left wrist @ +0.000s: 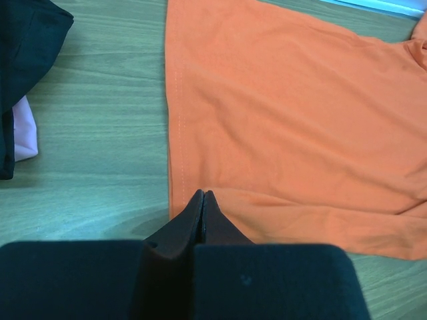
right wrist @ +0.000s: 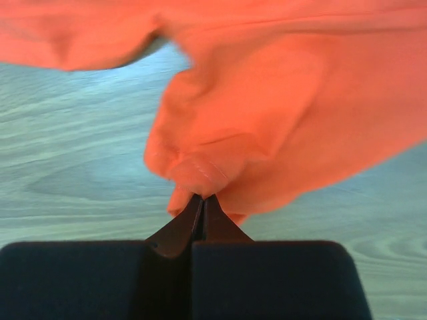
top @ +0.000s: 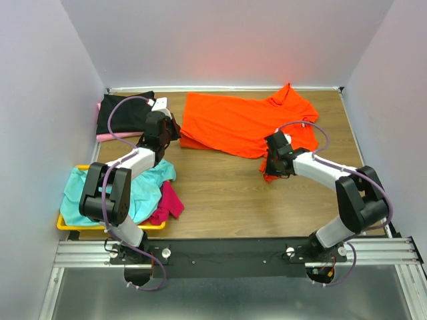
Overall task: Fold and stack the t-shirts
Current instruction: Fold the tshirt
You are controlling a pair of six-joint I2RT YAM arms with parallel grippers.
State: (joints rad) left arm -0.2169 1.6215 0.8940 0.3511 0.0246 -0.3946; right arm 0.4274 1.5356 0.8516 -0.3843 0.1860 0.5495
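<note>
Orange t-shirt [top: 233, 123] lies spread out, beyond and right of the yellow tray [top: 63, 223]; no fold made yet. Right gripper [right wrist: 203, 199] pinches a bunched near edge, on the side far from the tray. Left gripper [left wrist: 203, 195] is pressed together at the tray-side hem corner; whether it has caught cloth, cannot tell. Black t-shirt [top: 127, 110] lies over the pale pink t-shirt [top: 107, 137] just behind the tray, likely a stack begun. Teal t-shirt [top: 143, 187] and magenta t-shirt [top: 172, 203] are heaped on the tray, unfolded. Nothing seems to obstruct the fold.
</note>
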